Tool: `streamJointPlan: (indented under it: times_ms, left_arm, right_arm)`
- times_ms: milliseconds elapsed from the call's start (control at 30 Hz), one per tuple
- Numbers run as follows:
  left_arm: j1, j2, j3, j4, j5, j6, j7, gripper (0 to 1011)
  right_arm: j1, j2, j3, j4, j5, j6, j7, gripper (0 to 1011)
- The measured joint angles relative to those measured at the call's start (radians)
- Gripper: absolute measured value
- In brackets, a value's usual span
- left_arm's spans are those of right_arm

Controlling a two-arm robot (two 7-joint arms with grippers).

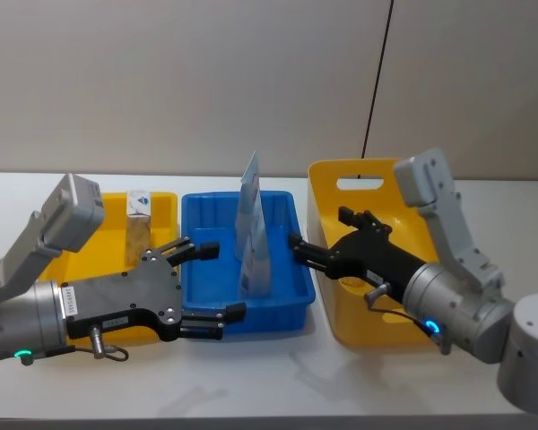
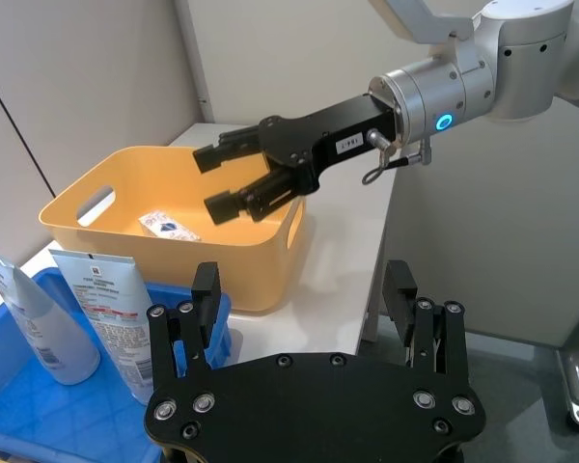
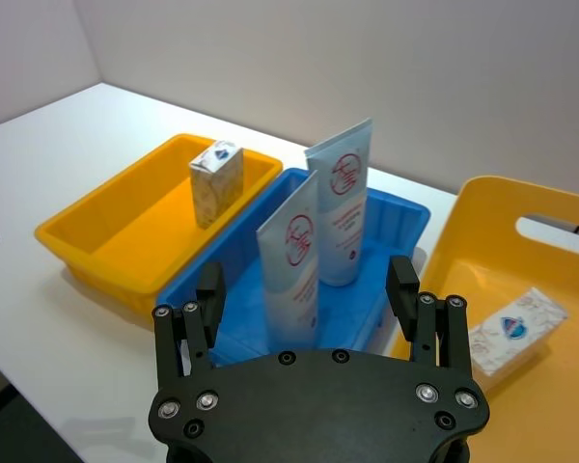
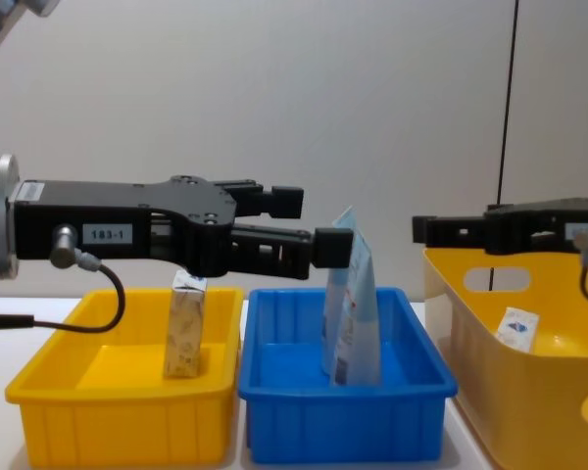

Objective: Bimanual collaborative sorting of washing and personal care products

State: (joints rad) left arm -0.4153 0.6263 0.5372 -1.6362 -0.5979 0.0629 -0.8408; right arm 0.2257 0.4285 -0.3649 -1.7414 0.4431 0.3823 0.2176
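While left pincer (image 1: 222,280), right pincer (image 2: 212,181) gape, pouches (image 1: 254,242) stand in blue bin (image 1: 278,315).

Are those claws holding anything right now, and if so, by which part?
Nothing is held: the left gripper and the right gripper are both open and empty.
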Motion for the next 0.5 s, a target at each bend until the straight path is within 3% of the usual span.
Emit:
streamJointPlan:
  times_ms: [500]
  left_arm:
    - [0.000,0.000,0.000,0.000,0.000,0.000,0.000,1002]
  right_arm:
    - [0.037,-0.058,-0.056,0.066,-0.061,0.000,-0.020,1003]
